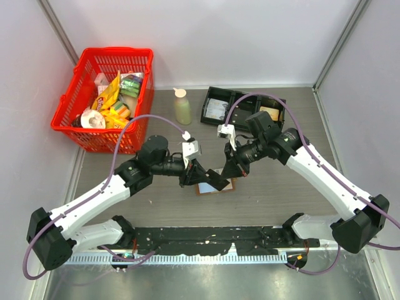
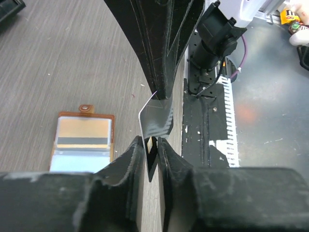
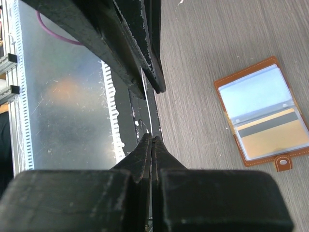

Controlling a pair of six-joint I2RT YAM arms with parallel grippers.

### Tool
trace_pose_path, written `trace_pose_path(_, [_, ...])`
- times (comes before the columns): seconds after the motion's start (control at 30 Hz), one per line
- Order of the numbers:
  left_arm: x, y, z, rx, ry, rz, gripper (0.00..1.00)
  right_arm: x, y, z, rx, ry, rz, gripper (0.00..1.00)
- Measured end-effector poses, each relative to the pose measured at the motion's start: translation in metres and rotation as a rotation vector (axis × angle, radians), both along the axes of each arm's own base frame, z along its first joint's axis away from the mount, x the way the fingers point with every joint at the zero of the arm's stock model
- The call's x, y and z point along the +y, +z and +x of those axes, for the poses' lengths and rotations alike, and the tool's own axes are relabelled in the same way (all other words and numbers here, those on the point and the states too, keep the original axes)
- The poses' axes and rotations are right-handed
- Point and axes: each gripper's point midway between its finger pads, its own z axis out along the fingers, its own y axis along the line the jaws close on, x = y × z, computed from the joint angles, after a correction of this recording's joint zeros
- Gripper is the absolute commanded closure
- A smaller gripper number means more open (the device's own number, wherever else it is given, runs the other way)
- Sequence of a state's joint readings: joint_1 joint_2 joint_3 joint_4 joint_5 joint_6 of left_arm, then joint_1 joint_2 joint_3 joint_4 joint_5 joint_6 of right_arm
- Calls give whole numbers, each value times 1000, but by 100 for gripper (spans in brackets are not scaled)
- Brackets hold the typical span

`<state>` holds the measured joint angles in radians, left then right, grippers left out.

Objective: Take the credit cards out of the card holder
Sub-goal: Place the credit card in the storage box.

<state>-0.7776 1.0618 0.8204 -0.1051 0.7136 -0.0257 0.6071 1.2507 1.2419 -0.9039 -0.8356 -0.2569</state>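
The brown card holder (image 1: 217,187) lies open on the table, pale inner pockets up. It also shows in the left wrist view (image 2: 84,140) and the right wrist view (image 3: 263,116). One pocket holds an orange-tan credit card (image 2: 84,129) with a dark stripe (image 3: 275,135). Both grippers meet just above the holder. My right gripper (image 3: 151,137) is shut on a dark, shiny credit card (image 2: 157,118), seen edge-on in its own view (image 3: 146,104). My left gripper (image 2: 151,141) has its jaws a narrow gap apart around that card's other edge.
A red basket (image 1: 106,94) of snack packets stands at the back left. A pale bottle (image 1: 182,106) and a black three-compartment tray (image 1: 240,106) stand at the back middle. A black strip (image 1: 212,240) runs along the near edge.
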Motion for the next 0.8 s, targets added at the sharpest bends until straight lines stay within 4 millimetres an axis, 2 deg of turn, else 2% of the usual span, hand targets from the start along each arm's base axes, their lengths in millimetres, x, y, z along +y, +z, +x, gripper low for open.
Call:
trace_pose_path(0.07, [0, 0, -3, 8, -17, -3, 97, 0, 0, -2, 4, 7, 0, 99])
trace_pose_path(0.13, [-1, 0, -6, 18, -35, -7, 100, -1, -1, -2, -2, 12, 0, 99])
trace_pose_path(0.2, [0, 1, -8, 23, -45, -10, 100, -1, 0, -2, -7, 18, 2, 85])
trace_pose_path(0.27, [0, 1, -8, 31, -47, -11, 100, -1, -1, -2, -12, 18, 1, 58])
trace_pose_path(0.3, [0, 1, -8, 36, -48, -11, 100, 0, -1, 0, -15, 10, 0, 53])
trace_pose_path(0.33, [0, 1, -9, 40, -48, -12, 100, 0, -1, 3, -25, -2, 1, 45])
trace_pose_path(0.4, [0, 1, -8, 45, -39, -12, 100, 2, -1, 12, -49, -39, 13, 34])
trace_pose_path(0.57, [1, 7, 16, 50, 96, -33, 100, -13, 8, 49, -115, -281, 110, 21])
trace_pose_path(0.6, [2, 9, 21, 45, 129, -45, 100, -18, 12, 55, -129, -340, 134, 12])
trace_pose_path(0.67, [5, 14, 30, 34, 192, -72, 100, -26, 17, 66, -167, -444, 182, 1])
trace_pose_path(0.8, [9, 25, 44, 23, 295, -125, 100, -42, 24, 75, -236, -642, 298, 0])
